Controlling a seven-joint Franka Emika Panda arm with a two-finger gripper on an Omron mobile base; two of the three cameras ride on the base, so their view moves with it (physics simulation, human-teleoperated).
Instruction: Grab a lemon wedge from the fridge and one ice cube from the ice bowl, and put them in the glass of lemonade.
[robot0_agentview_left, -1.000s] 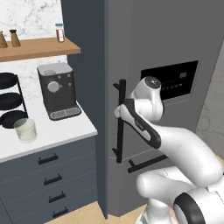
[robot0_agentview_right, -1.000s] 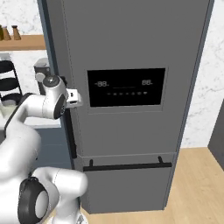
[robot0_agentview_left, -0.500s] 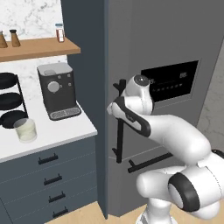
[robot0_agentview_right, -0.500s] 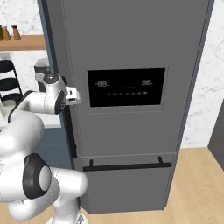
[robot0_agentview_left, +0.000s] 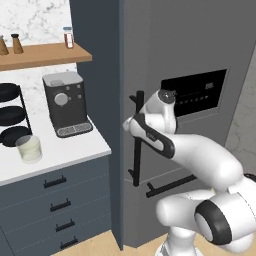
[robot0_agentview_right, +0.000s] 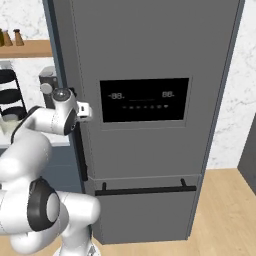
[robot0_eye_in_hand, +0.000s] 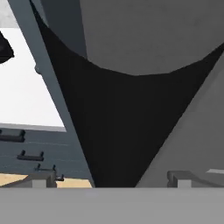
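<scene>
Fridge (robot0_agentview_right: 150, 50): standing tall and dark grey, door shut, black display panel (robot0_agentview_right: 144, 99) facing the base.
Handle (robot0_agentview_left: 137, 140): running upright as a black bar along the door's left edge; second bar handle (robot0_agentview_right: 145, 190) lying across the lower door.
Jaws (robot0_agentview_left: 131, 125): reaching in at the upright handle; handle looming black between the finger tips in the hand view; clenched or released, cannot tell.
Glass of lemonade (robot0_agentview_left: 29, 148): sitting on the white table (robot0_agentview_left: 65, 150), left of the fridge, beside the coffee machine (robot0_agentview_left: 65, 102) and black rack (robot0_agentview_left: 11, 115).

White counter (robot0_agentview_left: 75, 150) bearing coffee machine (robot0_agentview_left: 66, 103)
</scene>
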